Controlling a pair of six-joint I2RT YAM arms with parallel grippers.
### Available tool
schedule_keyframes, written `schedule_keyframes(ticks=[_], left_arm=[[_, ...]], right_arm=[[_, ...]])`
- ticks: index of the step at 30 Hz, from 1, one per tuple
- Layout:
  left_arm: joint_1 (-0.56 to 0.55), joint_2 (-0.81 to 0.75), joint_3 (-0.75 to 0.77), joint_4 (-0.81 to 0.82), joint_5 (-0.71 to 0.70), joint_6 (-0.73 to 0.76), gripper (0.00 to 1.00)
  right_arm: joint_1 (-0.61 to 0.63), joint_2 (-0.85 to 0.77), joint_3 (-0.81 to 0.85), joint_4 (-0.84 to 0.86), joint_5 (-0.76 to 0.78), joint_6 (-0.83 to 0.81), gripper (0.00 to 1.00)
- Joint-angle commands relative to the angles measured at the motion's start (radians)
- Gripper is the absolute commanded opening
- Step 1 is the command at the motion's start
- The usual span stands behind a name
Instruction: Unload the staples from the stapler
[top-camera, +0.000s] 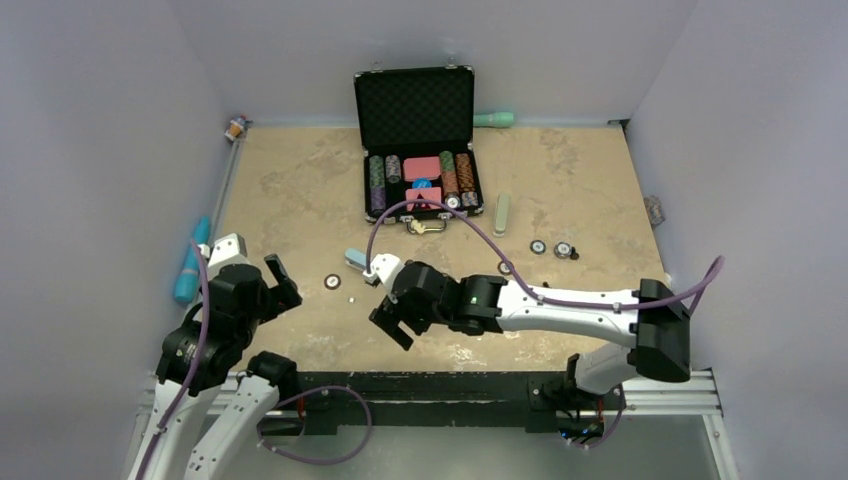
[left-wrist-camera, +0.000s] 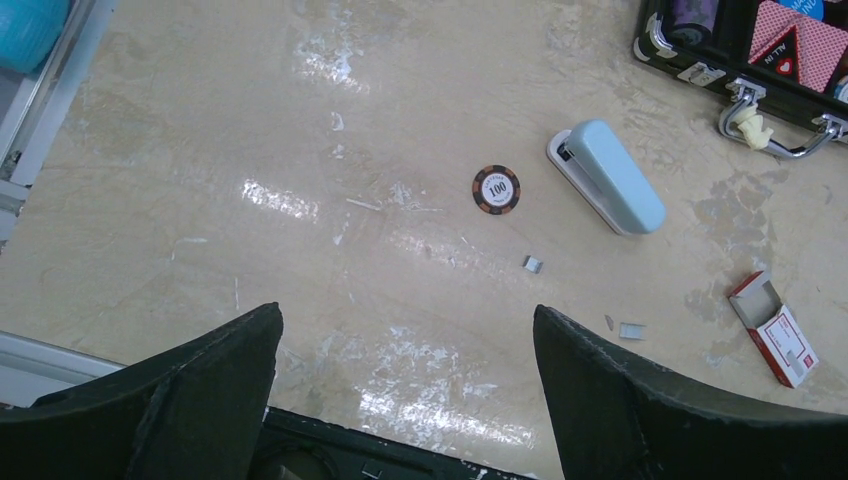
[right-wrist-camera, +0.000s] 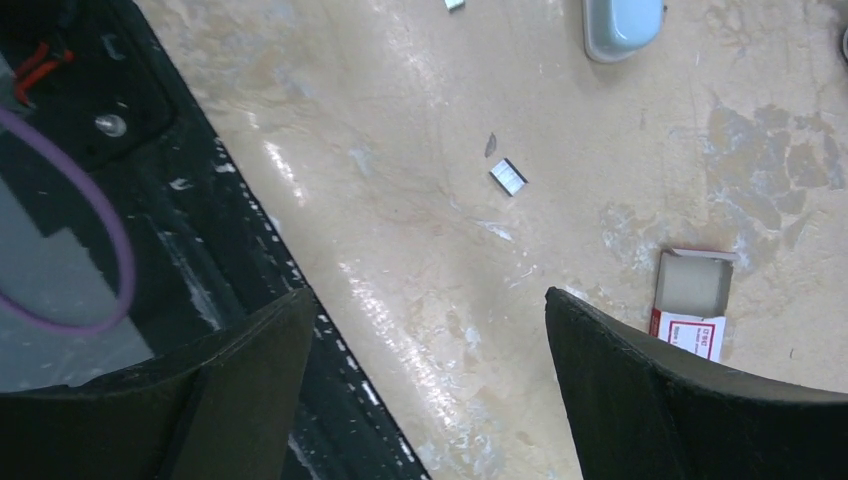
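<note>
At the near left, the left arm's black two-finger pincer (left-wrist-camera: 405, 312) hangs over the beige stone-patterned desk (left-wrist-camera: 200, 150) with its fingers wide apart and nothing between them. To its right, the right arm's black pincer (right-wrist-camera: 430, 297) hovers over the desk's near edge, its fingers likewise spread and empty. One small silver-grey metal staple strip (left-wrist-camera: 533, 264) lies loose on the bare desk between the two pincers. A second staple strip (right-wrist-camera: 508, 176) lies to its right, near a small open red-and-white cardboard box (left-wrist-camera: 778, 330). Just beyond the first strip sits a dark round poker chip marked 100 (left-wrist-camera: 497, 189). A little farther and to the right, the pale blue stapler (left-wrist-camera: 608, 176) lies closed, apart from both strips. Far back stands an open black poker-chip case (top-camera: 418, 150).
</note>
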Motion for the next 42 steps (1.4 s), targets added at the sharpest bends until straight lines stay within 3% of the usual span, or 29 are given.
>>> schedule_keyframes(ticks=[1, 11, 22, 34, 42], left_arm=[[-0.004, -0.006, -0.008, 0.024, -0.052, 0.004, 0.99], [-0.004, 0.003, -0.013, 0.023, -0.06, 0.002, 0.98], [-0.004, 0.009, -0.015, 0.03, -0.052, 0.008, 0.95], [-0.002, 0.017, -0.015, 0.04, -0.038, 0.019, 0.94], [0.005, 0.018, -0.016, 0.044, -0.033, 0.024, 0.92]], right_arm=[[-0.004, 0.055, -0.034, 0.108, 0.052, -0.08, 0.87], [-0.027, 0.241, -0.031, 0.151, 0.05, -0.138, 0.84], [-0.081, 0.377, 0.028, 0.185, 0.173, -0.159, 0.69], [-0.111, 0.442, 0.087, 0.205, 0.163, -0.175, 0.65], [-0.15, 0.472, 0.128, 0.187, 0.132, -0.183, 0.55]])
